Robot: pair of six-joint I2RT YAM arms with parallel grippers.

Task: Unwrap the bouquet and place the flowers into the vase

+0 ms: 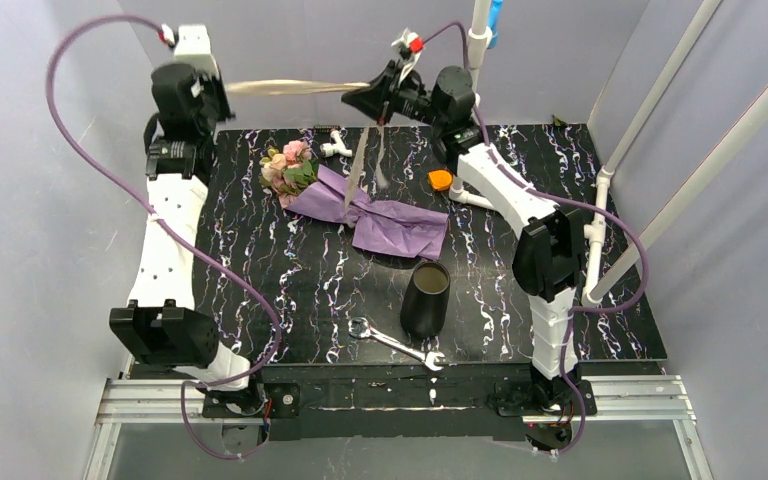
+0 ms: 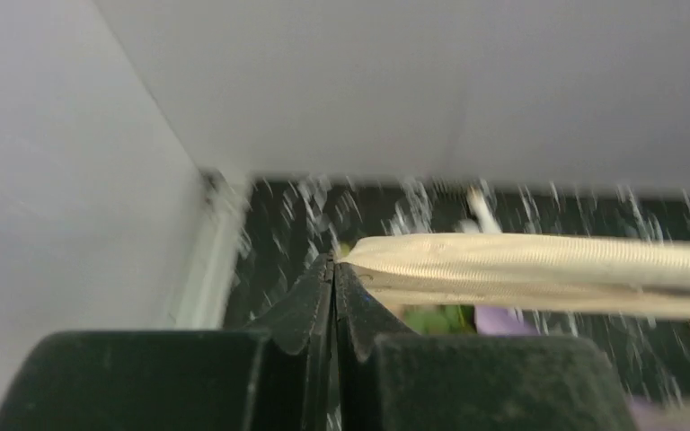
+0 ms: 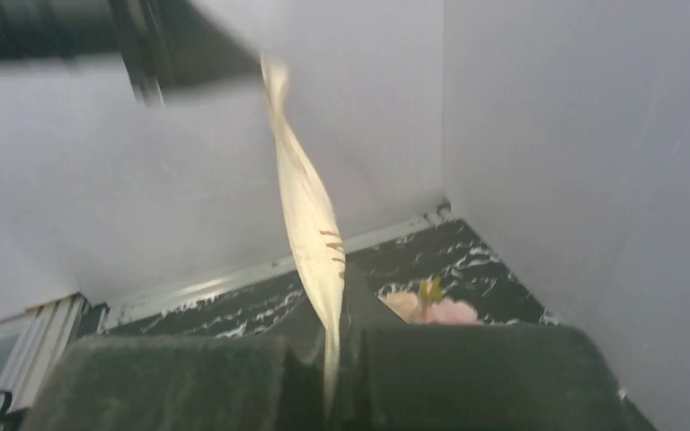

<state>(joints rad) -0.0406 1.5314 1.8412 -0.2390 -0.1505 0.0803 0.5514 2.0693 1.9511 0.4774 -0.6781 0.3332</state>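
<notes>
**Well, ribbon (image 1: 290,88) strung taut overhead**

The left gripper (image 2: 334,269) and right gripper (image 3: 337,310) are each clamped tight on the ribbon, which looks taut and slippery. The bouquet (image 1: 365,208) lies mid-table beyond the vase (image 1: 426,298), a ribbon tail seemingly reaching its waist. Its thin paper would crumple, so take an edge.

You'll find the bouquet (image 1: 365,208) lying toward the far edge of the surface (image 1: 290,290), with the flowers (image 1: 288,168) pointing at the far left corner. The vase (image 1: 426,298) stands in front of it, and the wrench (image 1: 397,343) lies by the near edge, just beside the vase. A pipe fitting (image 1: 336,145) lies behind the bouquet, and a small cap (image 1: 440,180) lies to its right. The ribbon (image 1: 290,88) spans above the far edge between your left hand (image 1: 225,90) and right hand (image 1: 378,100), then drops to the bouquet.
</notes>
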